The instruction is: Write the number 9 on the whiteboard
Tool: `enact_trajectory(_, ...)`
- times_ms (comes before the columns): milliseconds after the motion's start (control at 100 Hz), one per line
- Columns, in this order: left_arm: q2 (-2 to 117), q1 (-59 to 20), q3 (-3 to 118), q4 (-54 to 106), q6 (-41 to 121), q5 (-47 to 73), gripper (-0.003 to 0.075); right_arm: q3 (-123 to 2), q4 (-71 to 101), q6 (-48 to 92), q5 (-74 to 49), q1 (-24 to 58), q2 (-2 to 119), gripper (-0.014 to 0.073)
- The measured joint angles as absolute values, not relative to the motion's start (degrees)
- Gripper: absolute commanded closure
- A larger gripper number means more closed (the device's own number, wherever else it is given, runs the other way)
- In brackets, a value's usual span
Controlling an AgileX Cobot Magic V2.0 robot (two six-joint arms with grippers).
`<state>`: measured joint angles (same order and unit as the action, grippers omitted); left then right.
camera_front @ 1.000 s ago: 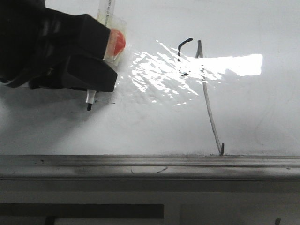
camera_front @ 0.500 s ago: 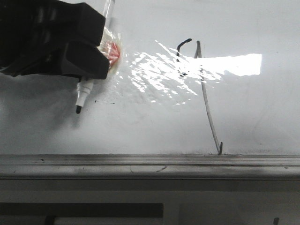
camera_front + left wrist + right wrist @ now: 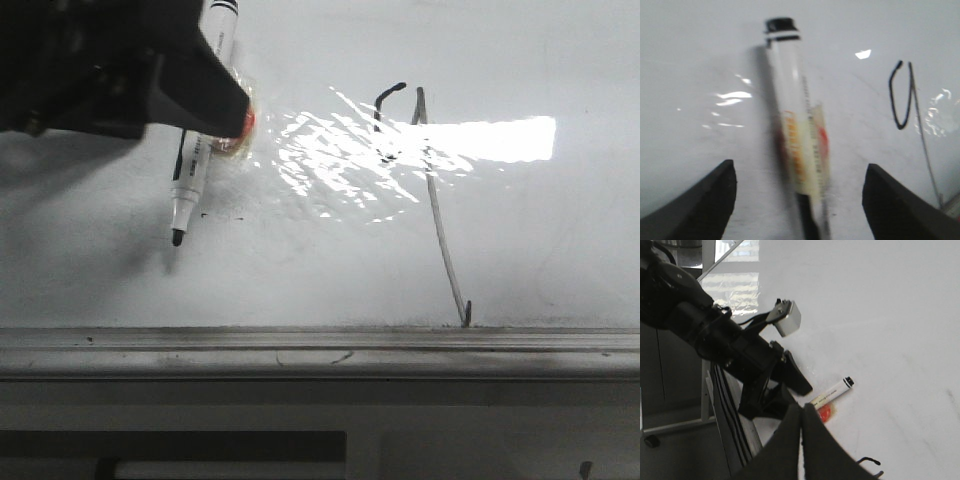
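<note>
The whiteboard carries the number 9: a dark hooked curl beside a long faint grey downstroke. The number 9 also shows in the left wrist view. A white marker with a black tip and a red-orange label lies on the board, left of the 9, tip toward the rim. My left gripper is open. Its jaws stand wide apart on either side of the marker without touching it. In the front view it hangs over the marker's upper end. My right gripper is shut and empty, off to the side.
A grey metal rim runs along the board's lower edge. Bright glare covers the board beside the 9. Tiny black specks sit near the marker tip. The left arm fills the right wrist view beside the marker.
My left gripper has opened and drawn back upward. The marker it held has left the jaws and now lies on the board.
</note>
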<state>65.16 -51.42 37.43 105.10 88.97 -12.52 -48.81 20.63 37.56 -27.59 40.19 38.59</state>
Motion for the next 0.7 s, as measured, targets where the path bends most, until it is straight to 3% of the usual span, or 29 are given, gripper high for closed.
enact_trajectory(100, 59.1, -52.13, 35.53, 105.32, 89.59, -17.36, 0.019, -48.35, 18.46, 37.56, -29.39, 40.19, 37.15, 0.0654)
enact_trajectory(170, 53.21, -53.24, 33.95, 105.32, 90.79, -18.24, 0.0245, -46.67, 18.03, 36.76, -29.33, 40.19, 35.1, 0.0654)
enact_trajectory(290, 42.75, -54.79, 30.05, 105.32, 91.95, -18.46, 0.0465, -41.02, 17.44, 35.42, -26.61, 40.19, 29.93, 0.0653)
enact_trajectory(390, 35.06, -55.28, 25.93, 105.32, 91.98, -18.61, 0.0732, -34.58, 14.65, 35.17, -23.58, 40.19, 25.1, 0.0653)
enact_trajectory(700, 22.56, -55.31, 17.43, 105.35, 92.02, -15.52, 0.0741, -24.38, 12.09, 35.04, -21.24, 40.19, 16.66, 0.0655)
